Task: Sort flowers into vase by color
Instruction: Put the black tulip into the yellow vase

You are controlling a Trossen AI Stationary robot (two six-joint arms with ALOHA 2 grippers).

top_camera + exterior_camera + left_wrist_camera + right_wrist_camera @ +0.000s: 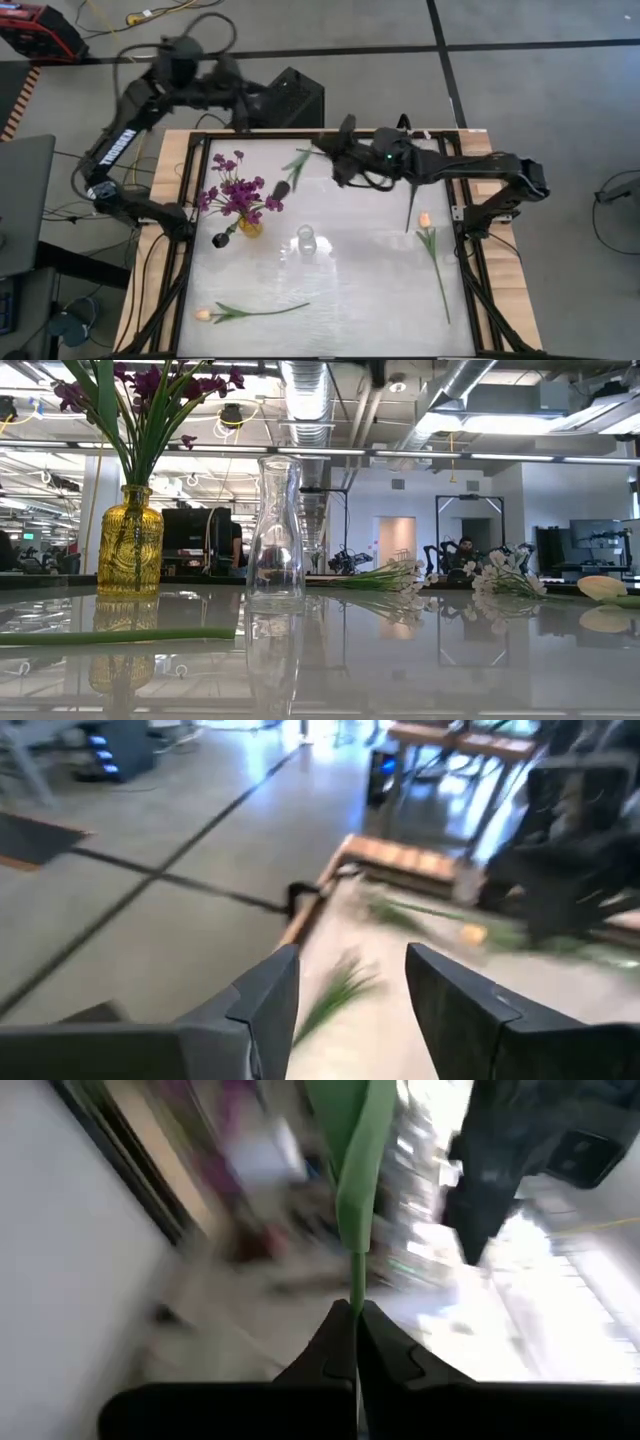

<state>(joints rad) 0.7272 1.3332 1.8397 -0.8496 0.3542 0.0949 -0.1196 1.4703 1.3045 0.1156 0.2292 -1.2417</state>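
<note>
My right gripper (325, 145) (355, 1315) is over the table's far middle, shut on a green-leaved flower sprig (295, 167). My left gripper (242, 118) (350, 965) hovers open over the far left edge and touches nothing. A yellow vase (250, 226) (130, 540) stands on its base, left of centre, and holds the purple flowers (235, 190). A clear glass vase (306, 241) (275, 535) stands beside it with nothing in it. One pale orange tulip (205, 314) lies near the front, another (425, 218) on the right. White sprigs (505, 573) lie far back. My right gripper pinches the sprig's thin green stem (356, 1280) between its two shut fingers. A broad green leaf (350, 1140) runs on away from the fingertips. In the high view the sprig reaches from the fingertips toward the near left. It is clear of the table.
A thin dark stem (410, 205) lies by the right arm. A black frame (190, 250) borders the white tabletop. A dark box (292, 95) sits beyond the far edge. Open tabletop lies between the clear vase and the near edge.
</note>
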